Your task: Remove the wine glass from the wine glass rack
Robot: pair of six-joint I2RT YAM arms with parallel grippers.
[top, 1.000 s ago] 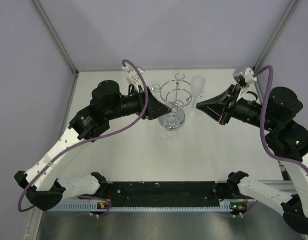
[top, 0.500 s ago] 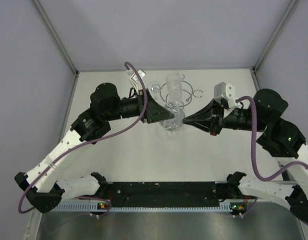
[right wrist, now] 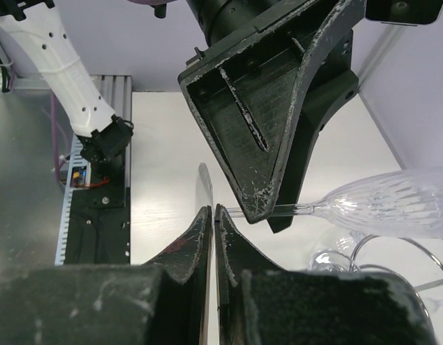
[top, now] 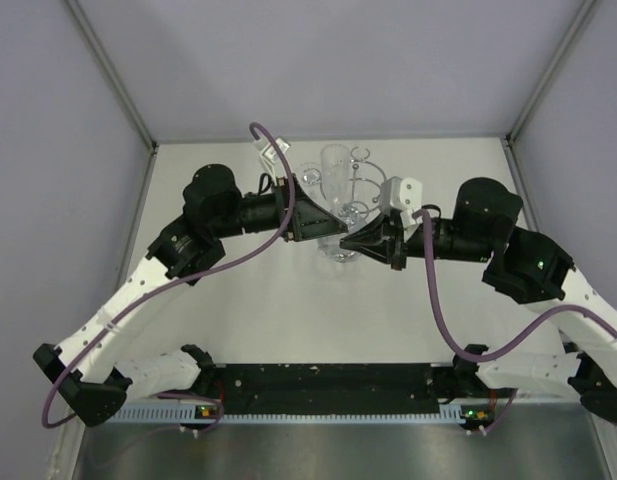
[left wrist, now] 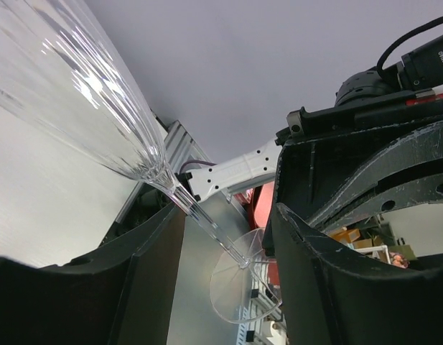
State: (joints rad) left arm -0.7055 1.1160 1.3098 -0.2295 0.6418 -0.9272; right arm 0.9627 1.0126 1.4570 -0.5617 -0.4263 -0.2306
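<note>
While the left gripper (top: 339, 231) gapes round it, the right gripper (top: 351, 243) pinches the wine glass (top: 334, 172), bowl pointing away.

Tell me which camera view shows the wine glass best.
Left wrist: the wine glass shows bowl, stem and foot. Right wrist shows bowl and part of the stem; the top view, only a small bowl.

white arm links (top: 588, 300), black joint housings (top: 210, 195), purple cables (top: 435, 305), white wrist camera boxes (top: 401, 192), scuffed black jaws

right gripper (top: 349, 243): swung left, now meets left gripper (top: 339, 229) | wine glass (top: 334, 172): moved left too
</note>
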